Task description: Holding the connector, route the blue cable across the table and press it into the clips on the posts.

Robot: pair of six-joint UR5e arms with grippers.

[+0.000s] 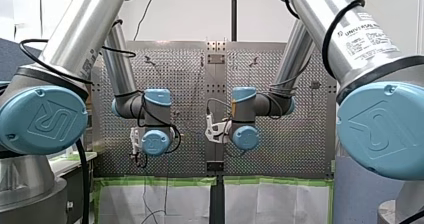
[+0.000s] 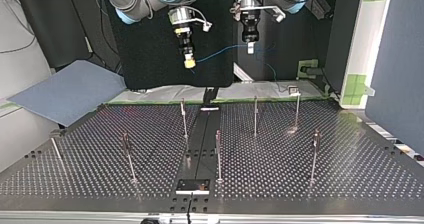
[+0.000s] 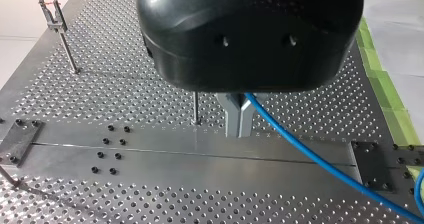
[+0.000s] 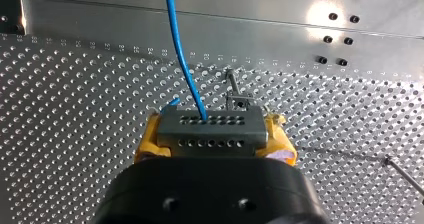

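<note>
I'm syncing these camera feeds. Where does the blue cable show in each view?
Front view: cannot be made out.
Top view: the blue cable is strung from my right hand to my left hand, beyond the table's far edge.
Left wrist view: it leaves the hand's fingers and trails off to one side.
Right wrist view: it runs ahead from the held connector.
Shared landmark: the smooth centre strip.

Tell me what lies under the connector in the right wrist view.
The perforated table, and a post peeking past the connector. The spot directly beneath is covered.
</note>
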